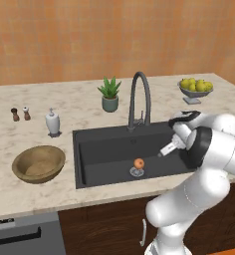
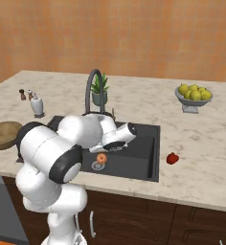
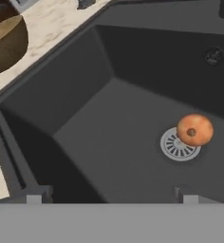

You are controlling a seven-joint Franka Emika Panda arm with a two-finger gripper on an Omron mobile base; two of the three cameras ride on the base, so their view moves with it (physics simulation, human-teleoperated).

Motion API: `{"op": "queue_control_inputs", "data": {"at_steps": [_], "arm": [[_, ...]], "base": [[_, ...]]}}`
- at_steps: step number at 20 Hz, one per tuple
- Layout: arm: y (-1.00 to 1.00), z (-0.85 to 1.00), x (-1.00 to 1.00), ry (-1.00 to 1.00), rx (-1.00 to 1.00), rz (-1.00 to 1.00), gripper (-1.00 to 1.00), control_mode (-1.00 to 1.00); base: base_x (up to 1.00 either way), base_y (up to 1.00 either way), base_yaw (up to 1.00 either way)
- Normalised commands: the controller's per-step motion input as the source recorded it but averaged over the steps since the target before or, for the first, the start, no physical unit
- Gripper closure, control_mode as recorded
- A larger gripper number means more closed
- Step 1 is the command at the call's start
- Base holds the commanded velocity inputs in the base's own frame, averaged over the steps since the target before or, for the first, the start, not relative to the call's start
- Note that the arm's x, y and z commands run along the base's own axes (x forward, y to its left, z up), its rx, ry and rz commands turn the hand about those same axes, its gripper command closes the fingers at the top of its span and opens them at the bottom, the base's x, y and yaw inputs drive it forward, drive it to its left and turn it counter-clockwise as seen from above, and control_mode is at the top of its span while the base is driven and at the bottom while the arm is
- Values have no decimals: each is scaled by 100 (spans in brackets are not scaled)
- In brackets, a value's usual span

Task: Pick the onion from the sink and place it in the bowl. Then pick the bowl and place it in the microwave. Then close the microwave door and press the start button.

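Nearest the base cameras: white arm [image 1: 189, 199], rising at the front edge of the worktop [image 1: 89, 104] and bending forward over the right half of the sink [image 1: 104, 144]. Gripper [image 3: 111, 194] poised above the basin, fingertips [image 3: 34, 198] wide apart at the bottom of the hand view, nothing between them, jaws open and empty. Onion [image 3: 194, 130] on the sink floor, resting against the round steel drain [image 3: 178, 146], partly over its rim; ahead of the right fingertip and apart from it. Same onion [image 1: 138, 163] near the back wall of the basin in the left base view, left of the gripper. Faucet [image 1: 140, 99] arched at the back edge of the sink, towards the middle. Bowl [image 1: 39, 163] on the worktop just left of the sink, near the front edge, upright, nothing visible inside. Soap dispenser [image 1: 53, 122] behind the bowl, near the sink's back left corner; two small shakers [image 1: 20, 114] further left. Potted plant [image 1: 109, 94] behind the faucet. Grey footed bowl of yellow-green fruit [image 1: 194, 88] towards the back right corner of the worktop. Small red fruit [image 2: 172, 158] on the worktop right of the sink, near the front edge.
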Motion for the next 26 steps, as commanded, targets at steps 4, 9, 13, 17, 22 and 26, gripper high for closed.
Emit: {"op": "queue_control_inputs", "data": {"at_steps": [4,9,13,17,22,26], "arm": [[0,-30,14,0,0,2,-100,-100],[9,-31,23,0,0,0,-100,-100],[14,-27,21,0,0,0,-100,-100],[2,-19,14,-1,0,0,-100,-100],[2,-17,23,-5,0,0,-100,-100],[0,-30,34,-13,0,4,-100,-100]], "base": [[0,0,0],[0,0,0],[0,0,0],[0,0,0],[0,0,0],[0,0,0]]}}
